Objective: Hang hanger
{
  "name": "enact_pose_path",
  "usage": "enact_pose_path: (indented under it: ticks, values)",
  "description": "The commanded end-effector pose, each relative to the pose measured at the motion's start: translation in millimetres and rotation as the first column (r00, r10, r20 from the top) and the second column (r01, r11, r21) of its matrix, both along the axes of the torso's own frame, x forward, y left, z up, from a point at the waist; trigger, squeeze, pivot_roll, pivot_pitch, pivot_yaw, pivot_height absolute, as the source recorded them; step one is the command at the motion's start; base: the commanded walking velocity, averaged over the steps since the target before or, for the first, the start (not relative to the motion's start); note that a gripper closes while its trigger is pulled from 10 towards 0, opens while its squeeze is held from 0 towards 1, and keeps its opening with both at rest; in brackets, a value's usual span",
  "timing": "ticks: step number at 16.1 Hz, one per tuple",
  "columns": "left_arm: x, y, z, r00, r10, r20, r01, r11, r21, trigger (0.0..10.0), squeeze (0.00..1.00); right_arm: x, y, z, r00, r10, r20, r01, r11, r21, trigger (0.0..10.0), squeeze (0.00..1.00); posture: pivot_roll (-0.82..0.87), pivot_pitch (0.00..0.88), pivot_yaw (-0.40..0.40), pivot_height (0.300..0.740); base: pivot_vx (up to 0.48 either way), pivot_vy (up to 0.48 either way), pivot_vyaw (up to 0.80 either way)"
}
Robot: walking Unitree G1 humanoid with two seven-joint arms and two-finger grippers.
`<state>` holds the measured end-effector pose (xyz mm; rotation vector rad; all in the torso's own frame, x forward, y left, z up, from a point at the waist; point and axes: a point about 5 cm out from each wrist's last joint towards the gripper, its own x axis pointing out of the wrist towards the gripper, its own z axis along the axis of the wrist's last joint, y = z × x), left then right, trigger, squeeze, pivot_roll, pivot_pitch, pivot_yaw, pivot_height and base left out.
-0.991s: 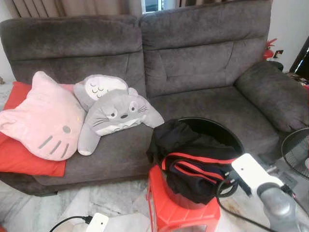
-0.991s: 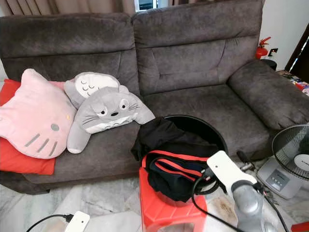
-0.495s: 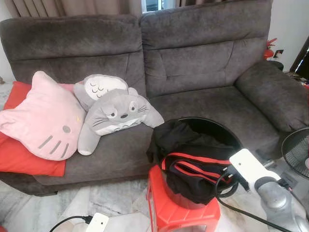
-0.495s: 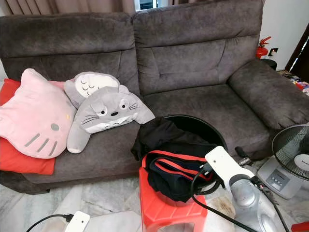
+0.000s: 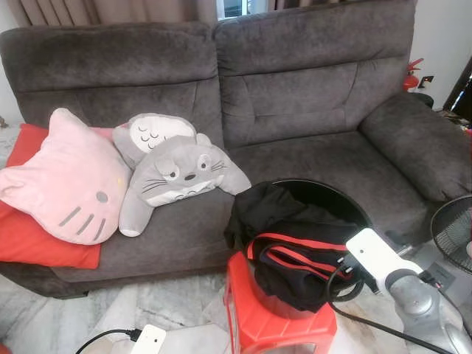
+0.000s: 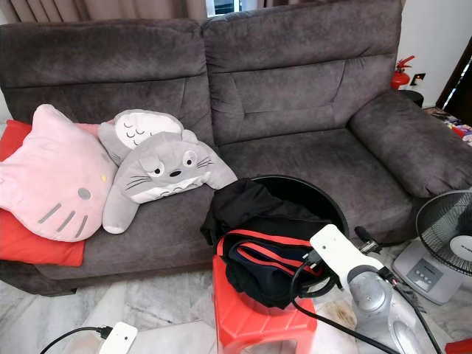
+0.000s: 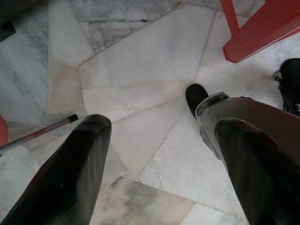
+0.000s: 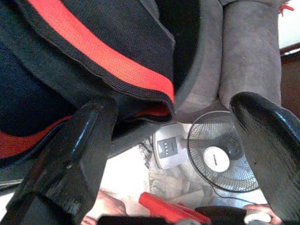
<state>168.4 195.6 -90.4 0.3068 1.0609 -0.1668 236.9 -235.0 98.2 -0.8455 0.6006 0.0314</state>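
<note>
Left gripper (image 7: 159, 154) hung low over the marble floor (image 7: 136, 70), fingers spread wide, nothing between them. Right gripper (image 8: 173, 140) was at the near right, fingers also spread apart, empty, just beside the black-and-red clothes (image 5: 295, 254) – one finger (image 8: 79, 145) near the fabric's red-striped edge. Clothes were heaped in a black tub (image 5: 332, 195) on a red stool (image 5: 273, 317). No hanger could be made out w/ certainty. Fan (image 6: 446, 225) stood at the right. Beyond – a grey sofa (image 5: 310, 96) w/ a pink cat cushion (image 5: 66, 181) and grey plush toys (image 5: 173, 169) at the left.
</note>
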Motion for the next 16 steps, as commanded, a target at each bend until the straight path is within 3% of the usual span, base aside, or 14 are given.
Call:
enact_pose_path:
  ticks: [1, 16]
  values:
    - [-1.9, 2.4, -0.7, 1.000, 0.007, -0.014, -0.007, 1.000, 0.011, 10.0, 0.00, -0.6, -1.9, -3.7, 1.000, -0.005, -0.030, 0.005, 1.000, -0.011, 10.0, 0.00, -0.04, 0.000, 0.042, 0.740, 0.000, 0.000, 0.00]
    - [-1.6, 2.7, -0.5, 1.000, 0.007, -0.007, -0.007, 1.000, 0.022, 10.0, 0.00, 15.2, 13.3, -0.2, 0.993, 0.117, 0.020, -0.116, 0.993, -0.036, 10.0, 0.00, -0.03, 0.000, 0.041, 0.740, 0.000, 0.000, 0.00]
